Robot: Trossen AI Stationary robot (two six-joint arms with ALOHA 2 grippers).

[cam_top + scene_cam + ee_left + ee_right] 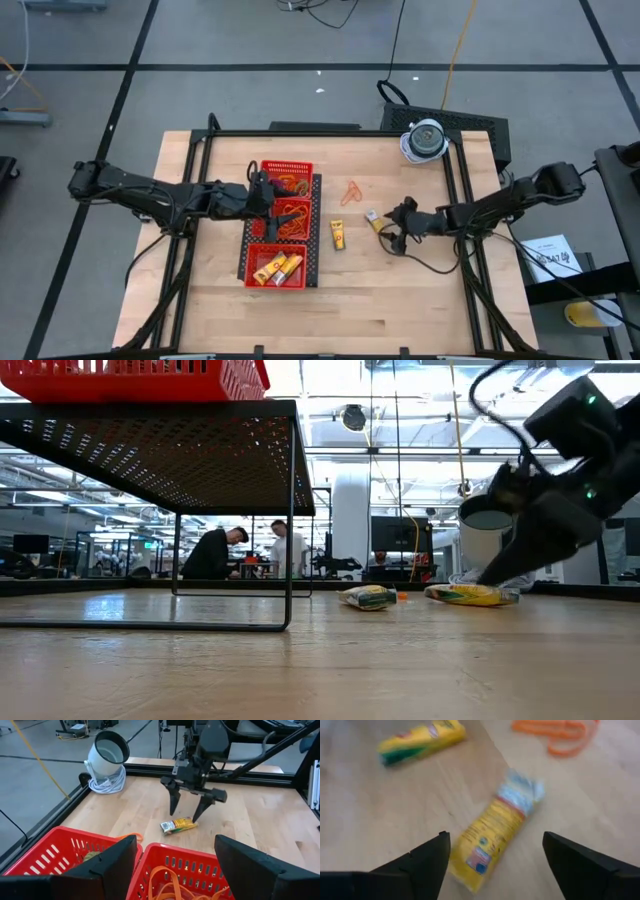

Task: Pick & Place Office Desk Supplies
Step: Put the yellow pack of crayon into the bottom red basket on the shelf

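A red mesh tray (254, 250) stands left of centre. Its near compartment holds yellow packets (275, 267), and the other two hold orange rubber bands (290, 210). My left gripper (262, 196) hovers open over the tray's far half with nothing between its fingers. On the bare wood lie one yellow packet (339, 235), a second yellow packet (374, 218) and a bunch of orange rubber bands (351, 192). My right gripper (188, 812) stands open just above that second packet (492, 835), one finger on each side of it and apart from it.
A white-grey dome-like lamp (424, 140) with a coiled cord sits at the far right corner. Black frame rails (462, 190) run along the table's sides. Bare wood stretches along the near edge (380, 310). People stand in the room beyond the table (225, 552).
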